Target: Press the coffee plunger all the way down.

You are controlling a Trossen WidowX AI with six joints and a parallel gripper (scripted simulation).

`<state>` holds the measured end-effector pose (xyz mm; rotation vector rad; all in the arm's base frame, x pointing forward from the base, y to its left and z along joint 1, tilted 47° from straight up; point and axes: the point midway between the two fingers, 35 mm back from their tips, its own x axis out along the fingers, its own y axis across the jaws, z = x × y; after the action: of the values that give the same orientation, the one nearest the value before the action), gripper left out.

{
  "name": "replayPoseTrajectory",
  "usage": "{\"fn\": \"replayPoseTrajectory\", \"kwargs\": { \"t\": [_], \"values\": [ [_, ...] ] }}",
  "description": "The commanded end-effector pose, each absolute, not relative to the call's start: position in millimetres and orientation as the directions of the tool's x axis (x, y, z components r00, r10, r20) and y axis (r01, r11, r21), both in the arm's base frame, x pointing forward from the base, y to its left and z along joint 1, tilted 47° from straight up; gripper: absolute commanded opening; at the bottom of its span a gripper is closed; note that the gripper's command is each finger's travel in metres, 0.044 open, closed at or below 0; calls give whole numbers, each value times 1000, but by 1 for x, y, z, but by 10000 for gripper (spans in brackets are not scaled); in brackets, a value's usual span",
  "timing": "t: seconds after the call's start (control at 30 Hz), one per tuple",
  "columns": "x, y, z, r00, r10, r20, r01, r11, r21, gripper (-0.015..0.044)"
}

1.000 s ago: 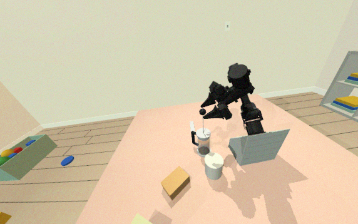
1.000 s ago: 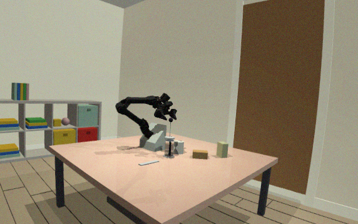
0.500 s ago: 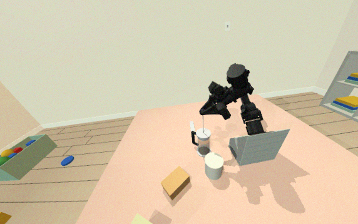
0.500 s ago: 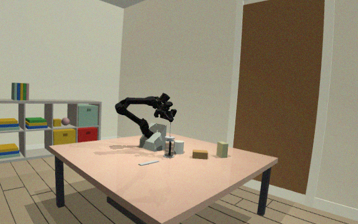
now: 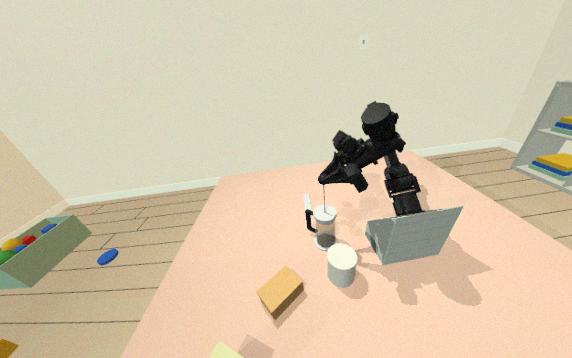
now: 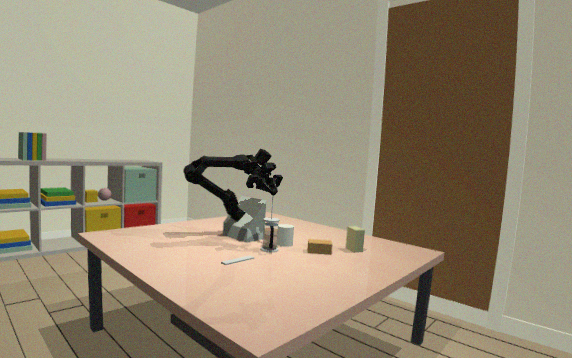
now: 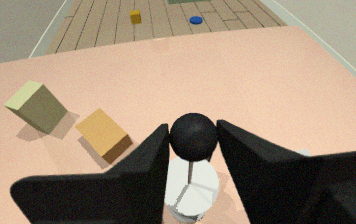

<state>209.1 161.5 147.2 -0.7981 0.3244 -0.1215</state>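
The coffee press (image 5: 325, 231) (image 6: 270, 235) stands upright on the table, a glass body with a white lid (image 7: 201, 175) and a black handle. Its thin plunger rod (image 5: 324, 197) (image 6: 272, 206) stands far up out of the lid. The black plunger knob (image 7: 194, 137) sits at the top of the rod. My gripper (image 5: 322, 179) (image 6: 274, 192) (image 7: 192, 127) is shut on the knob, one finger on each side of it, high above the lid. In the top and exterior views the fingers mostly hide the knob.
A pale cylinder (image 5: 342, 266) (image 6: 285, 235) stands close beside the press. An orange block (image 5: 281, 292) (image 6: 320, 246) (image 7: 103, 135) and a yellow-green block (image 6: 355, 239) (image 7: 36, 107) lie farther off. A grey angled panel (image 5: 423, 235) stands by the arm's base. A flat white bar (image 6: 237, 260) lies near the press.
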Motion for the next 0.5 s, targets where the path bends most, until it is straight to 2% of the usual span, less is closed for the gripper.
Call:
{"fn": "replayPoseTrajectory", "kwargs": {
  "t": [0.0,0.47],
  "values": [
    [211,157,140,939,-232,-252,-19,698,-715,128],
    [218,147,121,935,-236,-266,-25,702,-712,128]
  ]
}}
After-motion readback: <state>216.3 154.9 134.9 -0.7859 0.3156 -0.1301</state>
